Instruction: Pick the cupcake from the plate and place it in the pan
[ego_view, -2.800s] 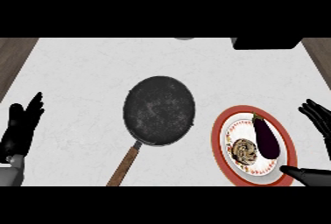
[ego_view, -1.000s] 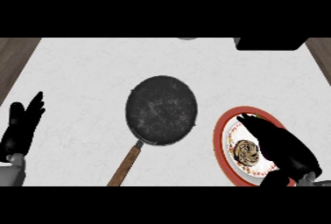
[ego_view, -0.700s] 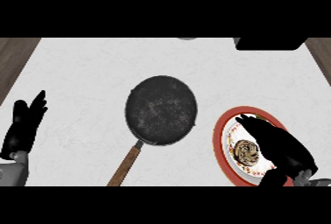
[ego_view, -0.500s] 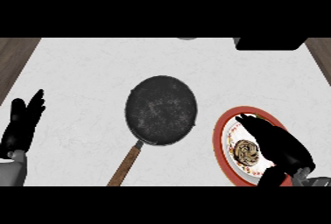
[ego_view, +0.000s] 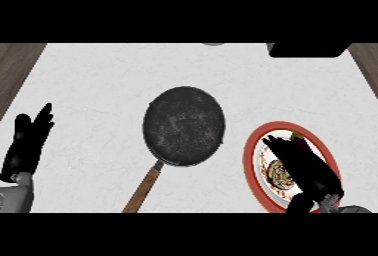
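Observation:
A red-rimmed white plate (ego_view: 254, 150) lies at the right of the counter. On it sits the cupcake (ego_view: 278, 174), brown and swirled, partly covered by my right hand (ego_view: 310, 167). That hand lies over the plate with its fingers stretched toward the far left, right beside and above the cupcake. A dark purple eggplant tip (ego_view: 301, 143) shows at the hand's far side. The black pan (ego_view: 184, 125) with a wooden handle (ego_view: 144, 188) lies at the centre, nothing in it. My left hand (ego_view: 26, 142) rests open at the left edge, fingers up.
A black object (ego_view: 307, 49) sits at the far right of the counter, and a small grey thing (ego_view: 214, 44) at the far edge. Wooden floor shows beyond the counter's left and right sides.
My right hand came in from the right edge and now lies over the plate, covering most of the eggplant. In the last second it has shifted a little left. The left hand stayed put.

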